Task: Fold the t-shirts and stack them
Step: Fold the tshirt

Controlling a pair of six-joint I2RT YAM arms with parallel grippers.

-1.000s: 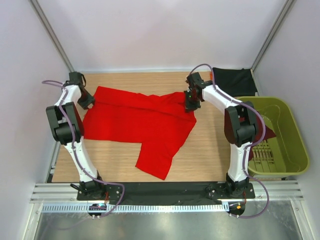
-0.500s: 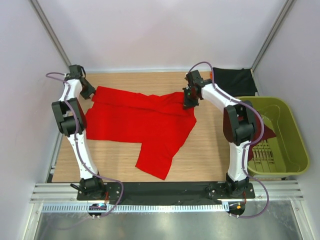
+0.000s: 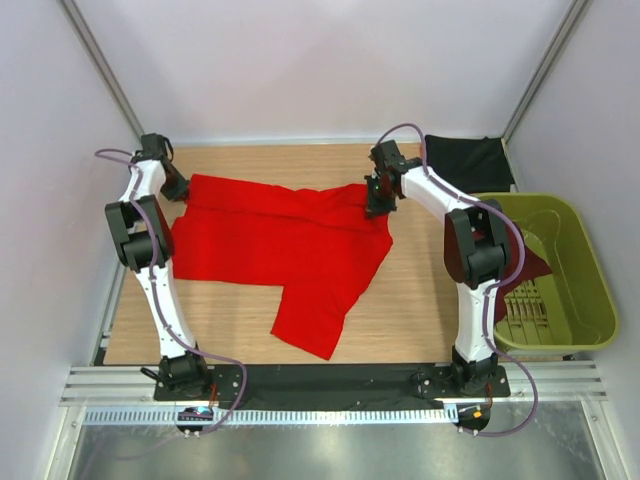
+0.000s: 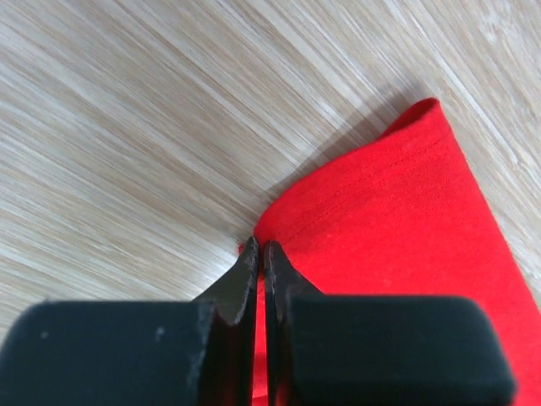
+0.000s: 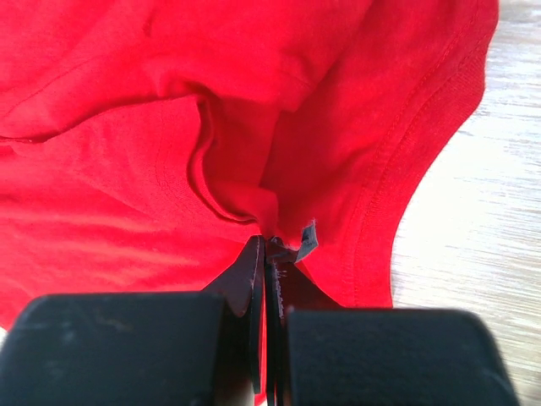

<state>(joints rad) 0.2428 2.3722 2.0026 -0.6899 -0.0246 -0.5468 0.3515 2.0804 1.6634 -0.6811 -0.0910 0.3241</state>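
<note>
The bright red t-shirt (image 3: 280,245) lies spread on the wooden table, one part hanging toward the front. My left gripper (image 3: 178,190) is shut on its far left corner; the left wrist view shows the closed tips (image 4: 260,249) pinching the red hem (image 4: 397,211). My right gripper (image 3: 376,203) is shut on the shirt's far right edge; the right wrist view shows the tips (image 5: 265,245) pinching bunched red cloth (image 5: 254,110) by a small grey tag (image 5: 307,238). A black shirt (image 3: 468,160) lies at the back right. A dark maroon shirt (image 3: 534,268) sits in the basket.
The olive-green plastic basket (image 3: 585,262) stands at the right, beside the right arm. White walls enclose the table at back and sides. A black rail runs along the front edge by the arm bases.
My left gripper has moved back and closed on the shirt's left corner. My right gripper has shifted slightly back. The shirt's far edge lies about as before.
</note>
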